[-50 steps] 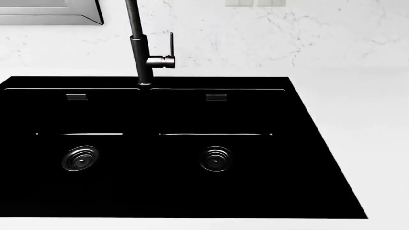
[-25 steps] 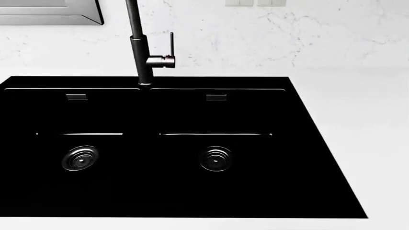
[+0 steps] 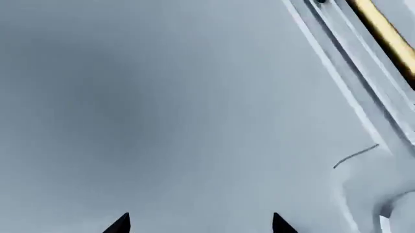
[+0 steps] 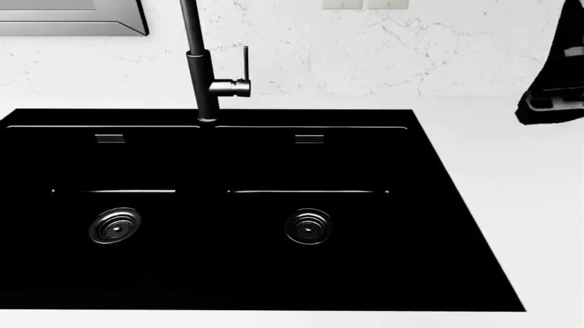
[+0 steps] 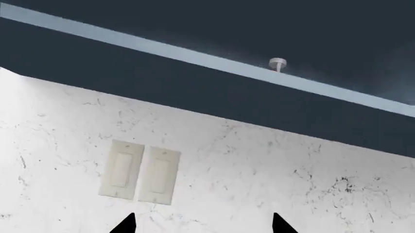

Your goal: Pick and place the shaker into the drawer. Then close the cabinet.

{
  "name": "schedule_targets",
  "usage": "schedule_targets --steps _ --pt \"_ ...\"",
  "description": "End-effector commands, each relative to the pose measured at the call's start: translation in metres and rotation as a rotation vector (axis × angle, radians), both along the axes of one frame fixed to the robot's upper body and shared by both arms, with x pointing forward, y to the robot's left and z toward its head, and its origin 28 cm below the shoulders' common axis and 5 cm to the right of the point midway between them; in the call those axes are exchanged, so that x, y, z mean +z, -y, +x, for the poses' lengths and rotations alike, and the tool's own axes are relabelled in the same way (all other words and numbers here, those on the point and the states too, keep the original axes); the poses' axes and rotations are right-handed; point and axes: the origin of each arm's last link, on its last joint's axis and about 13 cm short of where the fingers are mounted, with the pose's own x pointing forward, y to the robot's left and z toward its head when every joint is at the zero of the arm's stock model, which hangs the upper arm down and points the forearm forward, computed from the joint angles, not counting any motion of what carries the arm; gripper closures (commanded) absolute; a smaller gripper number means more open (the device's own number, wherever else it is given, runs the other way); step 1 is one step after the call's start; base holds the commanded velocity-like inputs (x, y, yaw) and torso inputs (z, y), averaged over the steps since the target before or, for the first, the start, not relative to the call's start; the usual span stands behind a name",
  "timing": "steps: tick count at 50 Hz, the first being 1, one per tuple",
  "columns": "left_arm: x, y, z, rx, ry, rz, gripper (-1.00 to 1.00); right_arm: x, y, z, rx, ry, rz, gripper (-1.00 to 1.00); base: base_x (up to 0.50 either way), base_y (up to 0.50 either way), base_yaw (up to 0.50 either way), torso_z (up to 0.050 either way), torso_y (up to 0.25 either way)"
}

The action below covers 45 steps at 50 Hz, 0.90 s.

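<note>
The shaker is not in view in any frame. My left gripper (image 3: 201, 223) is open and empty; its two dark fingertips (image 3: 120, 224) stand wide apart close to a pale blue-grey cabinet front (image 3: 162, 107) with a raised frame edge (image 3: 350, 82) and a brass bar handle (image 3: 386, 36). I cannot tell whether this panel is the drawer. My right gripper (image 5: 202, 223) is open and empty, raised and facing the white marble wall (image 5: 259, 174). My right arm (image 4: 554, 75) shows as a dark shape at the head view's right edge, above the counter.
A black double sink (image 4: 219, 273) with two drains fills the white counter (image 4: 511, 178). A dark faucet (image 4: 202, 75) stands behind it. Two wall switches (image 5: 139, 172) sit under a dark upper cabinet (image 5: 194, 87). A steel object (image 4: 73, 17) is at the back left.
My right arm has risen into the head view at its right edge; it was out of sight before. The sink and faucet have not moved.
</note>
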Motion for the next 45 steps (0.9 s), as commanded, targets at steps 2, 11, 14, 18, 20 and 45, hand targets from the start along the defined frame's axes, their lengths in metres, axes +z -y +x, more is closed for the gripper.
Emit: schedule_targets --steps 2,11,14,18,20,45 --pt "-0.017 0.068 -0.015 -0.249 0.05 0.333 -1.0 -0.055 -0.002 -0.052 -0.071 -0.072 0.106 -1.0 0.0 0.0 0.0 0.0 0.0" --pt "-0.015 0.083 0.034 -0.057 -0.068 0.321 -1.0 -0.069 -0.008 -0.079 -0.095 -0.086 0.139 -1.0 0.0 0.0 0.0 0.0 0.0" --pt "-0.015 0.081 0.046 -0.005 -0.107 0.295 -1.0 -0.07 -0.007 -0.083 -0.097 -0.087 0.137 -1.0 0.0 0.0 0.0 0.0 0.0" --pt "-0.005 0.068 0.048 0.004 -0.223 0.082 -1.0 -0.067 -0.011 -0.072 -0.043 -0.094 0.118 -1.0 0.0 0.0 0.0 0.0 0.0" --pt "0.002 0.05 0.053 0.072 -0.283 -0.024 -1.0 -0.064 -0.013 -0.063 -0.017 -0.096 0.107 -1.0 0.0 0.0 0.0 0.0 0.0" --pt "-0.325 -0.225 0.034 0.964 -0.597 -0.943 -1.0 -0.05 -0.076 0.06 0.378 -0.292 -0.159 -1.0 0.0 0.0 0.0 0.0 0.0"
